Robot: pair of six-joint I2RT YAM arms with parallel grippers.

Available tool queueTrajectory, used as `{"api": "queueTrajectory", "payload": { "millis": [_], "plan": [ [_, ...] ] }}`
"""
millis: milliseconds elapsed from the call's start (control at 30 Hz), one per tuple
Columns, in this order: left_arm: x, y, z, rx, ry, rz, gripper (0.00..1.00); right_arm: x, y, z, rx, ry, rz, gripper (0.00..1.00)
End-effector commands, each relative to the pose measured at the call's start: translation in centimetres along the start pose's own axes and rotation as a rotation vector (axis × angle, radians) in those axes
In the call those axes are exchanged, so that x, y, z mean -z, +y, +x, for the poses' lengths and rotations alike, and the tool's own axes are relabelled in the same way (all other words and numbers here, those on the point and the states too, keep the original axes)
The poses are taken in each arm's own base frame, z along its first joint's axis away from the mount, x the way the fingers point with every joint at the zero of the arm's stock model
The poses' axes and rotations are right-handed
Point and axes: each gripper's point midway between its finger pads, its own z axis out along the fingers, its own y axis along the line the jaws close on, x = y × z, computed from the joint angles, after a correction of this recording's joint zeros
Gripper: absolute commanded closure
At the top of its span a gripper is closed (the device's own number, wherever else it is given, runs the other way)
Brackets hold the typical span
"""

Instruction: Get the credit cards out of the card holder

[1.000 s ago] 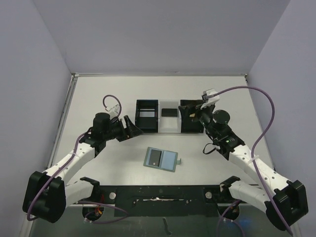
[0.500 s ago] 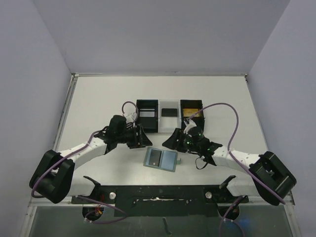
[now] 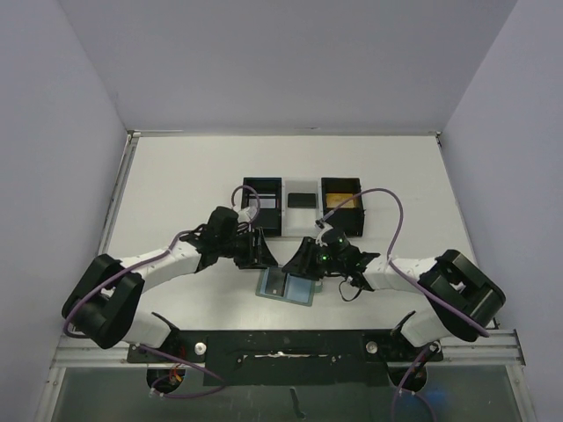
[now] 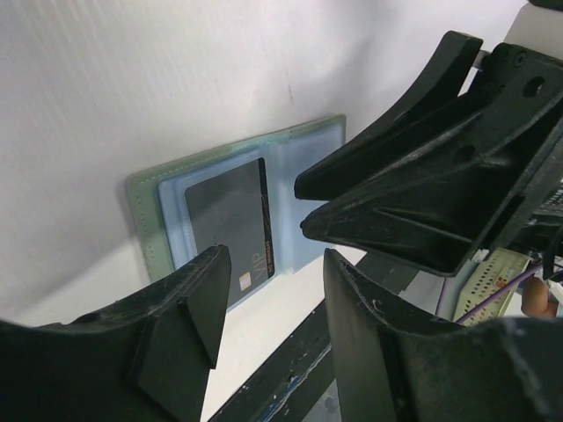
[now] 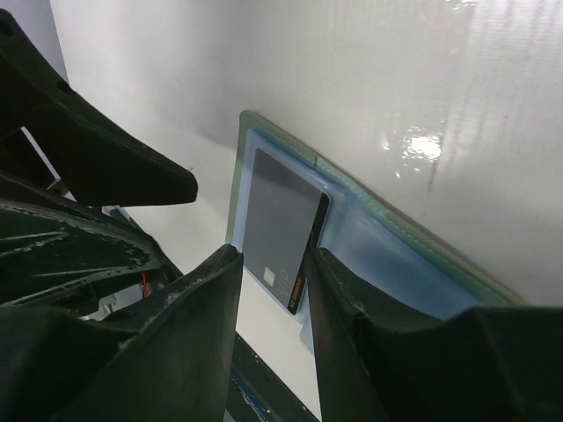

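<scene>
**Top view.** The holder (image 3: 302, 288) lies open and flat on the surface (image 3: 176, 176), near the front edge and between my two arms. A black card (image 3: 276, 281) sits in its left pocket. My left pincer (image 3: 262, 255) is over the holder's far left corner. My right pincer (image 3: 299, 259) is just beside it, over the far edge. A gold card (image 3: 339, 201) lies in the right box (image 3: 341, 220) at the back.

**Left wrist view.** Left pincer (image 4: 274, 272): jaws partly apart, nothing between them. The holder (image 4: 299, 171) and black card (image 4: 224, 215) lie beyond the gap. The right pincer (image 4: 303, 209) is close by on the right.

**Right wrist view.** Right pincer (image 5: 273, 264): gap narrow, nothing gripped. The end of the black card (image 5: 277, 220) shows between the fingertips, and the holder (image 5: 369, 237) lies flat beneath it. I cannot tell whether the tips touch it.
</scene>
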Motion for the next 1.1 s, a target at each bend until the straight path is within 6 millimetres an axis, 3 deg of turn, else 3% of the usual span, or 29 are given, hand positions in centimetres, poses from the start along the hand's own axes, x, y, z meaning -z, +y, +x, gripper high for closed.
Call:
{"api": "queueTrajectory", "payload": {
  "millis": [0, 300, 500, 700, 933, 1067],
  "plan": [
    [-0.4, -1.1, -0.6, -0.055, 0.004, 0.015, 0.56, -0.7, 2.8, -0.2, 0.014, 0.016, -0.07, 0.64],
    [-1.4, 0.3, 1.2, -0.061, 0.066, -0.041, 0.59, -1.3, -0.9, 1.2, -0.099, 0.067, 0.068, 0.66],
    [-2.0, 1.5, 1.6, -0.077, 0.095, -0.103, 0.65, -2.2, -1.5, 1.1, -0.111, 0.099, 0.072, 0.7],
    [-2.6, 2.1, 2.5, -0.073, 0.117, -0.117, 0.79, -2.5, -1.0, 0.8, -0.115, 0.104, 0.014, 0.77],
    [-2.9, 2.8, 2.7, -0.059, 0.12, -0.142, 0.83, -3.0, -0.5, 0.7, -0.088, 0.128, -0.008, 0.76],
    [-1.9, 2.7, 1.1, -0.065, 0.038, -0.197, 0.82, -2.7, -1.3, 0.5, -0.097, 0.111, 0.051, 0.76]
  ]
}}
